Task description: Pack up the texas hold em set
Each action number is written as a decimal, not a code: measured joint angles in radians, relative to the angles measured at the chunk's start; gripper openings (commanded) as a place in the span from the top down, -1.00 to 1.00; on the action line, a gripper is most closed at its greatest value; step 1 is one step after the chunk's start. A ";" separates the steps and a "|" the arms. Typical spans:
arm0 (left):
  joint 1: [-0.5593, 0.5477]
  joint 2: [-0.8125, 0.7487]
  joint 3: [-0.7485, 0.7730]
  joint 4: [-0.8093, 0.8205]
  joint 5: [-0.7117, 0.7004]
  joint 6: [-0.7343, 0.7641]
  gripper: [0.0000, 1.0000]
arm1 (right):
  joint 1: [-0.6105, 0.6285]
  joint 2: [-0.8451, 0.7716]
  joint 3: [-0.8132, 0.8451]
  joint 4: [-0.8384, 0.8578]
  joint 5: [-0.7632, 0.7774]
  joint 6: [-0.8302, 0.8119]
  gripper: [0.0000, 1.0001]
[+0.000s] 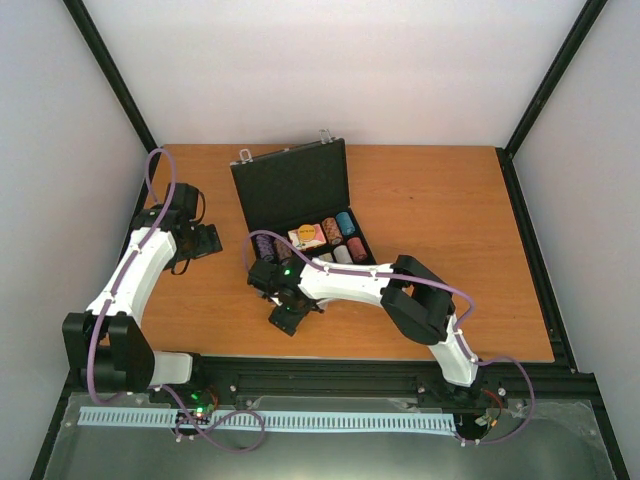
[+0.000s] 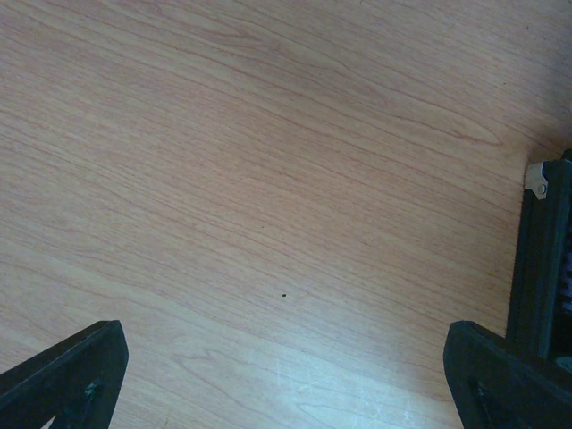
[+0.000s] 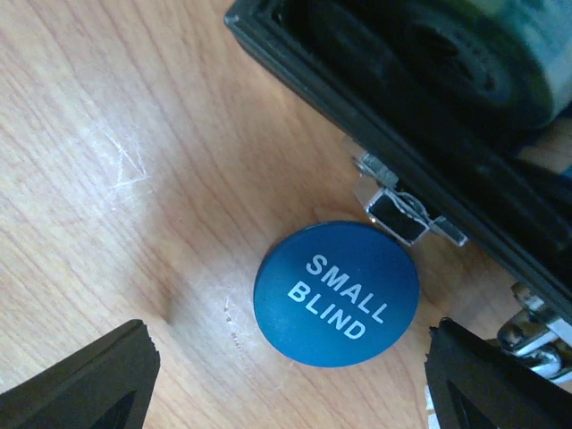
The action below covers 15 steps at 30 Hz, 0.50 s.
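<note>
Texas hold em set, nearest piece first: a blue round button (image 3: pixel 336 295) marked SMALL BLIND lies flat on the wooden table (image 1: pixel 450 250), just outside the case's near edge and right beside a silver latch (image 3: pixel 402 210). My right gripper (image 1: pixel 285 318) hangs over it. In the right wrist view its two fingers (image 3: pixel 80 380) stand wide apart at either side of the button, touching neither it nor the case, so those jaws are spread and hold nothing.

Beyond that sits the black case (image 1: pixel 290 185), open, with its lid leaning back toward the far wall. The tray half lies toward me, partly under the right arm. In the tray I can make out short stacks of poker chips (image 1: pixel 335 232) in several colours. Beside them is a pale and red pack that I cannot identify for certain.

Off to the left, my left gripper (image 1: pixel 207 240) is near the case's left side but apart from it. Its jaws are also spread, with only bare wood between them. A black edge (image 2: pixel 541 259) with a pale corner fitting shows at the right margin of that wrist view.
</note>
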 measured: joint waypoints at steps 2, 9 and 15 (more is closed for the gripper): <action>0.000 0.000 0.000 0.000 0.000 0.000 -1.00 | -0.001 0.000 0.000 0.008 0.000 -0.003 -0.68; 0.000 0.000 0.000 0.000 0.000 0.000 -0.99 | -0.021 0.002 0.000 0.030 -0.010 -0.011 -0.81; 0.000 0.000 0.000 0.000 -0.001 0.000 -0.99 | -0.047 0.019 0.013 0.034 -0.079 -0.024 -0.81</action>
